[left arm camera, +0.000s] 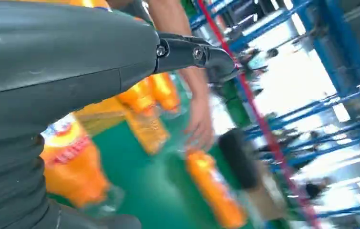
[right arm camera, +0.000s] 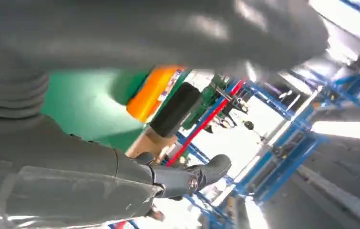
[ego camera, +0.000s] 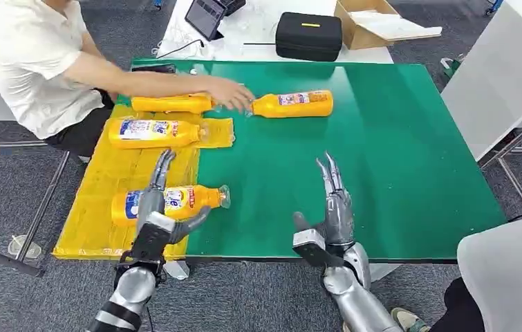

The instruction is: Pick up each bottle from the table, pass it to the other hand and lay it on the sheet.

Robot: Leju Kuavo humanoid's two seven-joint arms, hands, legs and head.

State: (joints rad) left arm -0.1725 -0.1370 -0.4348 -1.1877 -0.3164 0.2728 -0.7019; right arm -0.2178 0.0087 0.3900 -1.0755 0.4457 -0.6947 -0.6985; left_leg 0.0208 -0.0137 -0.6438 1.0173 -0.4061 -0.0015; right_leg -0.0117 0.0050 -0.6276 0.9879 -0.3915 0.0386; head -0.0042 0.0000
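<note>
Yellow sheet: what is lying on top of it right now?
Three orange bottles lie on the yellow sheet: the far, middle and near ones. The left hand covers part of the near bottle.

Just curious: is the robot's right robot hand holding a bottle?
No, the right robot hand hovers open over bare green table, holding nothing.

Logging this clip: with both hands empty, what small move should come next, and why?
Probably reach the right hand toward the bottle lying on the bare green table, once the person's hand beside it withdraws. Three bottles already lie on the yellow sheet; the left hand holds nothing.
</note>
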